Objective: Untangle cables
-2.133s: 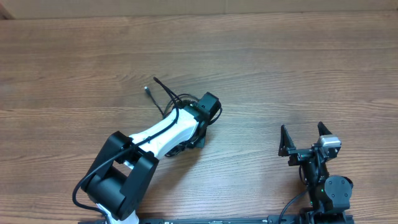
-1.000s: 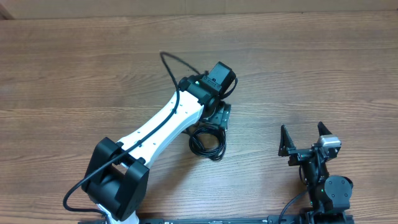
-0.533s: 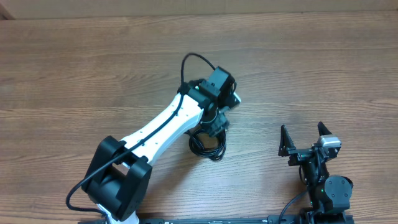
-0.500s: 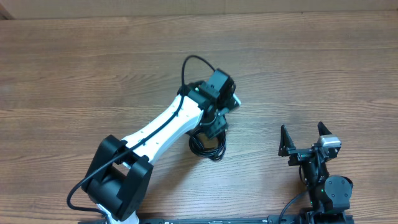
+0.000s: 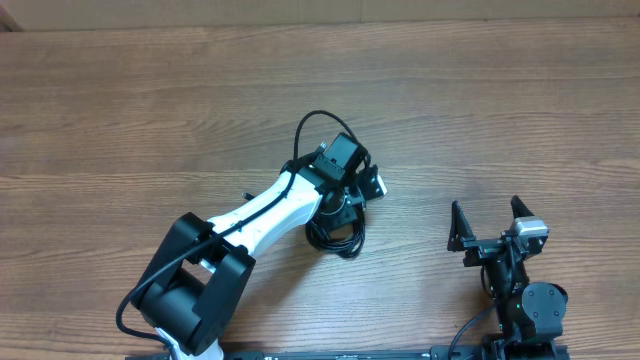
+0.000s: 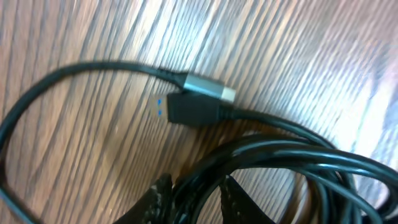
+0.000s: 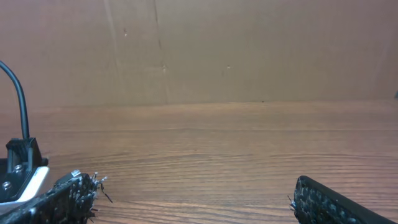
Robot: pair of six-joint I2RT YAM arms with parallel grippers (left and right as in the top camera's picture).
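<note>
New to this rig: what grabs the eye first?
The left gripper, mid-table, partly open over the dark coiled cables. Just beyond it in the wrist view lie a silver-tipped plug and a black plug, side by side. The right gripper sits open at the near right edge.

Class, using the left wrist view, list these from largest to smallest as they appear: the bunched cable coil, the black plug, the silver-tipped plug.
Largest: the cable coil, by far.
Next: the black plug and the silver-tipped plug, which look about alike, so they are not ranked against each other.
</note>
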